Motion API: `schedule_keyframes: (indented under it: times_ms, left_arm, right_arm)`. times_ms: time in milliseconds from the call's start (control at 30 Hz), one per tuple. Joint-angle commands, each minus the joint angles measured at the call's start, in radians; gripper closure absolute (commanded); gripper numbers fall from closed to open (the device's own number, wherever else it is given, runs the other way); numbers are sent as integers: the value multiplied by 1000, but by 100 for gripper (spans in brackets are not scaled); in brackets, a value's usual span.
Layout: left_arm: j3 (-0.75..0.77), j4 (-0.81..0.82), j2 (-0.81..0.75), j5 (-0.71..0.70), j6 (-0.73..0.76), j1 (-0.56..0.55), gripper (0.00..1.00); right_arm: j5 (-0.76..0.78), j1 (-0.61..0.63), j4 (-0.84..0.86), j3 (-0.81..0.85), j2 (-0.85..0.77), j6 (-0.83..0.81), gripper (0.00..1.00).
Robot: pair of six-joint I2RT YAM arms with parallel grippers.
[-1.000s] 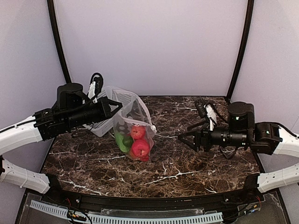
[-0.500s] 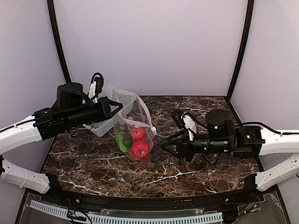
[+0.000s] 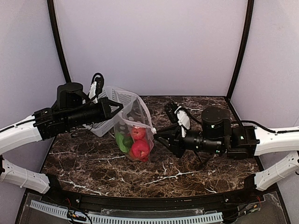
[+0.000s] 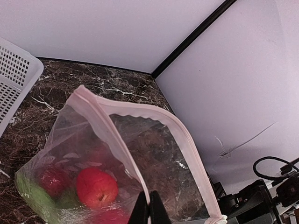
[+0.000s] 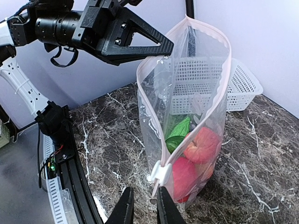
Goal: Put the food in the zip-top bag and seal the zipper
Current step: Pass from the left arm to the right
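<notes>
Right arm has swung in leftward over the worktop (image 3: 187, 172) during the last second. The right hand (image 3: 158, 136) has narrowed its fingers and now sits at the near corner of the bag's mouth.

Right wrist view: the two fingers stand close together with a slim gap between them. The white slider (image 5: 159, 175) is just above them, at the end of the pink zipper (image 4: 112, 140). Cannot tell whether the fingers pinch anything.

Bag hangs upright, mouth open, bottom down at the worktop. Contents lie at the bottom: red round fruits (image 3: 140, 148) and a green piece (image 3: 122, 140).

Left hand (image 3: 119, 106) has not shifted. It is closed tight on the bag's upper rim and holds it up.

Behind the bag is a white lattice basket (image 3: 100, 125); contact with the bag not discernible.
</notes>
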Motion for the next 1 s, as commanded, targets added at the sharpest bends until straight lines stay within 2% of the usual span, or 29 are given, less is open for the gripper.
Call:
schedule_keyframes:
  times_ms: [0,400,667,800,867,967]
  left_arm:
    - [23,-7,-15,10,0,5,99]
    - [22,-11,-20,8,0,5,99]
    - [23,-13,-20,9,-1,5,99]
    - [24,-14,-20,12,-1,5,100]
    - [24,-15,-21,11,0,5,99]
    - [23,-21,-24,9,1,6,99]
  right_arm:
    - [51,10,56,34,17,-20,85]
    - [77,10,50,38,38,-10,96]
    - [90,10,42,44,49,-9,89]
    - [94,10,36,47,59,-4,89]
    - [96,10,37,48,60,-2,91]
    - [102,10,42,47,56,0,99]
